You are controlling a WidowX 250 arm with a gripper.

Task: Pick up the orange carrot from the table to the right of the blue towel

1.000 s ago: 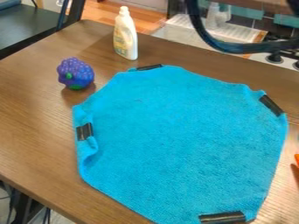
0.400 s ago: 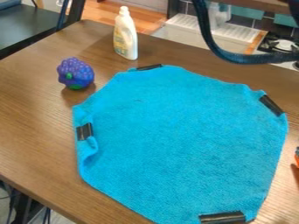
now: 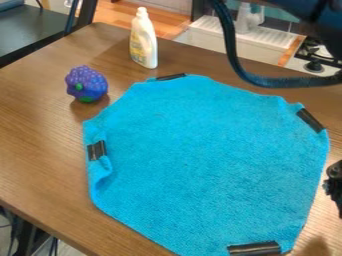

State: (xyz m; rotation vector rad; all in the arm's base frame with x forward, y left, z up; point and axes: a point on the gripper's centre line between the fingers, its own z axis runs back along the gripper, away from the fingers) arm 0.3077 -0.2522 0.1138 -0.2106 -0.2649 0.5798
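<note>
A brown wood-grain surface (image 3: 40, 135) carries everything, running at a slant across the view. On it lies a bright blue terry cloth (image 3: 207, 160), spread nearly flat over the middle and right, its outline uneven and its left side rumpled into a fold. The dark robot arm (image 3: 307, 12) comes in at the top right, a ribbed black cable (image 3: 234, 60) looping down from it over the far side. A white squeeze bottle (image 3: 144, 42) stands upright beyond the cloth. The black tool (image 3: 335, 187) is at the right edge, near the cloth's right side; whether it is spread or pressed together, I cannot tell. A knobbly purple toy fruit (image 3: 87, 84) with green patches sits left of the cloth, apart from it. Smallest are four black strips (image 3: 97, 150) along the cloth's edges.
</note>
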